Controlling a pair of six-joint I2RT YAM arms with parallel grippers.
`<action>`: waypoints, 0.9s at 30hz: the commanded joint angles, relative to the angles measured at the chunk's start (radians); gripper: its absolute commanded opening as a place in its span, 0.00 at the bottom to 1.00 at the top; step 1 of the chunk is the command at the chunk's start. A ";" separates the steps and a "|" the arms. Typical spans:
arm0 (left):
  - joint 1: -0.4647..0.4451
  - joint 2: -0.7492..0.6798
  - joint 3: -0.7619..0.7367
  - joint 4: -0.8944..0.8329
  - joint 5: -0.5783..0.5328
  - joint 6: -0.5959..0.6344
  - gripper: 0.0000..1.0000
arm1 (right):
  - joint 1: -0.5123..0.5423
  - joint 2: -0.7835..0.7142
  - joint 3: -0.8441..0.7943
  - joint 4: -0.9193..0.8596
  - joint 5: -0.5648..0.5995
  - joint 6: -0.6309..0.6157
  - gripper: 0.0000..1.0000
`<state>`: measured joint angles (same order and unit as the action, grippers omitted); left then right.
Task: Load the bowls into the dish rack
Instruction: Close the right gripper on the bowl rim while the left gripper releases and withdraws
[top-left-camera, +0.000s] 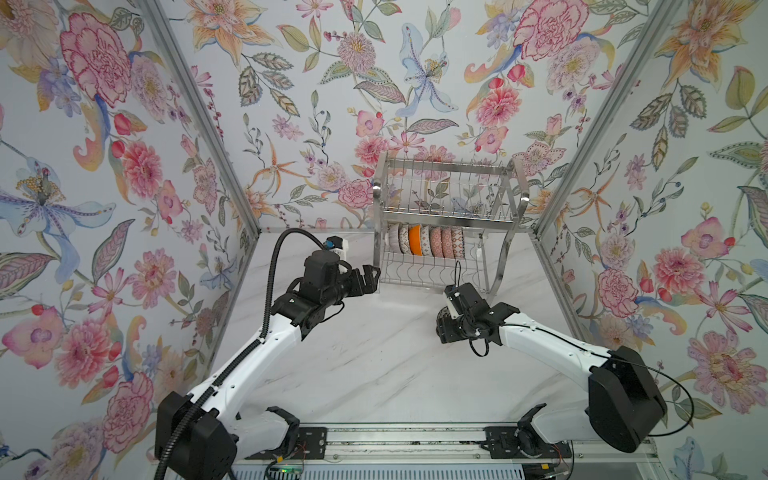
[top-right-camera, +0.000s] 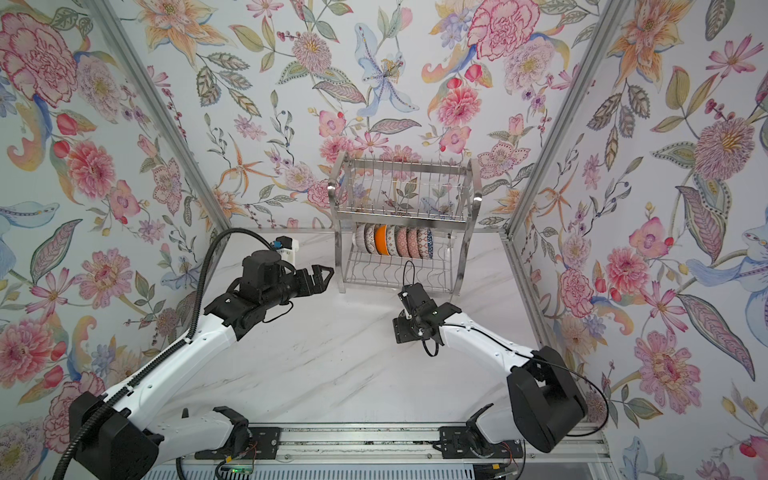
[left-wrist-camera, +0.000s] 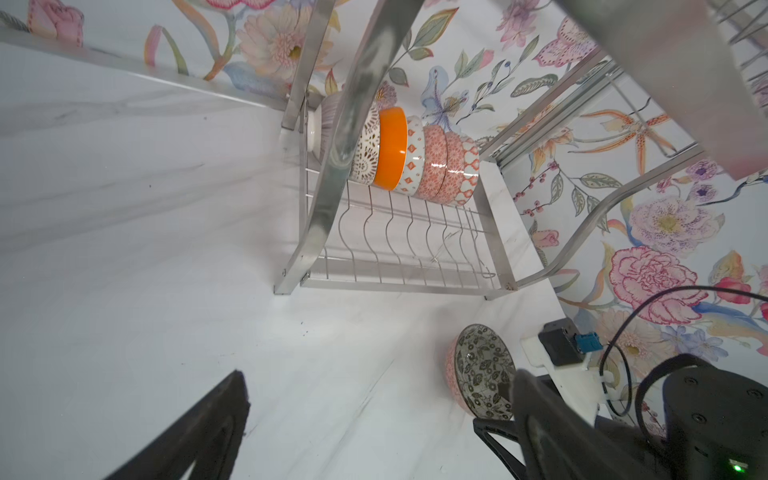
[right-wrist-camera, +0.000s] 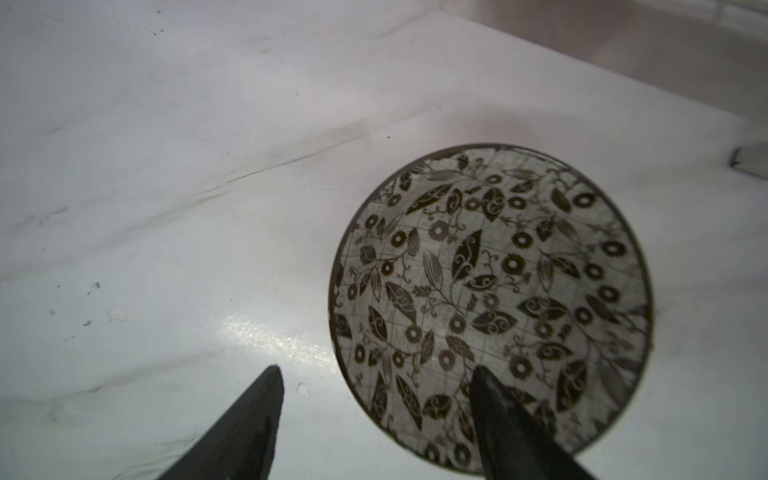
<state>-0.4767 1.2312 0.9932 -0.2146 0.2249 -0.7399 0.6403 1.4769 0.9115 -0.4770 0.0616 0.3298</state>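
Marble table (top-left-camera: 374, 374) holds one bowl (right-wrist-camera: 490, 291), dish rack (top-left-camera: 449, 217) seven; left claw (top-left-camera: 375, 281) and right claw (right-wrist-camera: 376, 368) spread

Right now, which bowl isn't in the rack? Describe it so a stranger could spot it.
Find the tall steel dish rack at the back of the marble table. In front of it, beneath the right end effector, one bowl sits alone on the table. Unlike the row racked on edge, it faces up, showing black-and-white leaves inside.

Black-white bowl (right-wrist-camera: 490, 291): rim partly covered by a finger (right-wrist-camera: 511, 424) of the right gripper (right-wrist-camera: 376, 370). In both top views it is mostly hidden under that wrist. Leftmost racked bowl (left-wrist-camera: 326, 120) masked by blurred dish rack leg (left-wrist-camera: 319, 220).
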 joint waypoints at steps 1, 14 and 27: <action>0.007 0.008 -0.054 0.022 0.048 -0.032 0.99 | 0.035 0.064 0.060 0.017 0.057 0.000 0.63; -0.012 0.072 -0.009 0.067 0.064 -0.026 0.99 | -0.039 0.052 0.063 -0.031 0.090 -0.051 0.00; -0.145 0.238 0.142 0.132 0.073 0.004 0.99 | -0.680 -0.240 0.082 -0.086 -0.193 -0.049 0.00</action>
<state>-0.5980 1.4425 1.0836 -0.1196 0.2829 -0.7620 0.0284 1.2053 0.9367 -0.5522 -0.0372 0.2832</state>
